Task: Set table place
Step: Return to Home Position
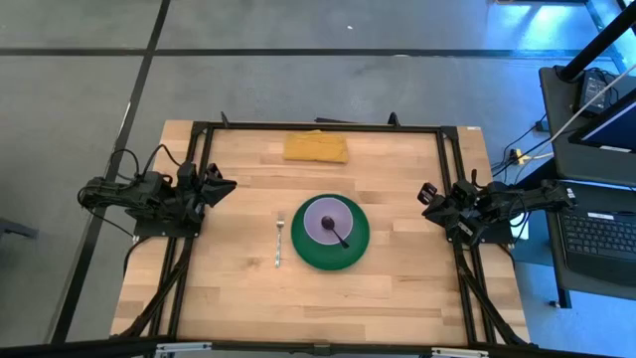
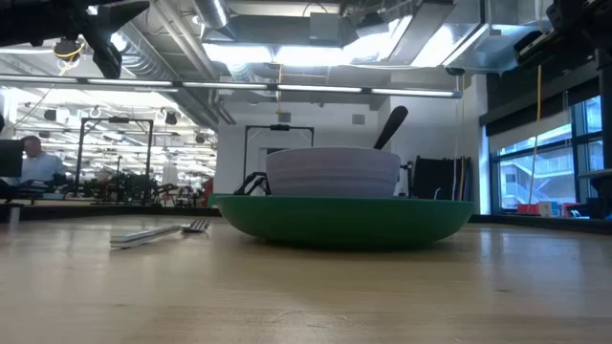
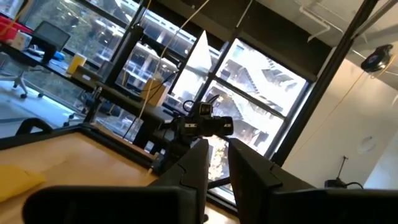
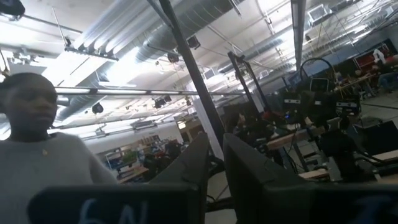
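A round green plate [image 1: 330, 247] lies on the middle of the light-wood table [image 1: 397, 288]. A pale lilac bowl [image 1: 326, 219] stands on the plate, and a dark-bowled spoon [image 1: 340, 235] rests in it, its handle sticking up over the rim [image 2: 390, 126]. A small metal fork [image 1: 279, 242] lies flat on the table just left of the plate. My left gripper [image 1: 229, 186] is at the table's left edge, shut and empty. My right gripper [image 1: 425, 195] is at the right edge, shut and empty. In the wrist views both grippers [image 3: 217, 146] [image 4: 215, 138] point up off the table.
A yellow folded cloth [image 1: 316, 147] lies near the table's far edge, behind the plate. A black metal frame [image 1: 318, 127] runs along the table's far, left and right sides. A person [image 4: 37, 143] shows beyond the table in the right wrist view.
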Controlling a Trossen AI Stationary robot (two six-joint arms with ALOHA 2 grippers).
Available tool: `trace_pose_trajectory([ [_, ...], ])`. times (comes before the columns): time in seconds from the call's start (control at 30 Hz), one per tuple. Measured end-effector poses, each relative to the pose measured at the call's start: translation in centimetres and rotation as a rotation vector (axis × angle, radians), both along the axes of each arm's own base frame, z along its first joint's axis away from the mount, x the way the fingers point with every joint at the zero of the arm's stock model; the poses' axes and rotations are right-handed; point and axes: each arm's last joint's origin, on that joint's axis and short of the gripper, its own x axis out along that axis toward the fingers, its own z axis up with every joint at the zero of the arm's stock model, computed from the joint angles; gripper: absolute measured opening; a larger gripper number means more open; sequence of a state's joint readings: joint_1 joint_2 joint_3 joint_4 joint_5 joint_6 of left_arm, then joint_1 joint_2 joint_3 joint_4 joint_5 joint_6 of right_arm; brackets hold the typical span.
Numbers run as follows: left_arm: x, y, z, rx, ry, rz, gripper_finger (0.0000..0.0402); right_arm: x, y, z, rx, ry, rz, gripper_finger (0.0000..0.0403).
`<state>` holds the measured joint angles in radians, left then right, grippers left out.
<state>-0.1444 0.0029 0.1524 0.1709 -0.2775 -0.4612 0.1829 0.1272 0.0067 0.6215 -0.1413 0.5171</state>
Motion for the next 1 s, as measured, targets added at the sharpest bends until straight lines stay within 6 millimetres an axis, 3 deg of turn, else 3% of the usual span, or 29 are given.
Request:
trace_pose_trajectory([
  [0.4, 0.1, 0.0, -0.3, 0.027, 0.029, 0.002, 0.0037, 0.1, 0.0, -0.3, -0.026, 0.023, -0.011, 0.0053],
  [0.83, 1.2, -0.2, -3.6, -0.024, 0.009, -0.015, 0.0018, 0.2, 0.0, -0.4, -0.026, 0.039, -0.011, 0.0053],
  [1.0, 1.2, -0.2, -3.8, -0.036, 0.029, -0.020, 0.0012, 0.3, 0.0, -0.5, -0.029, 0.058, -0.011, 0.0053],
])
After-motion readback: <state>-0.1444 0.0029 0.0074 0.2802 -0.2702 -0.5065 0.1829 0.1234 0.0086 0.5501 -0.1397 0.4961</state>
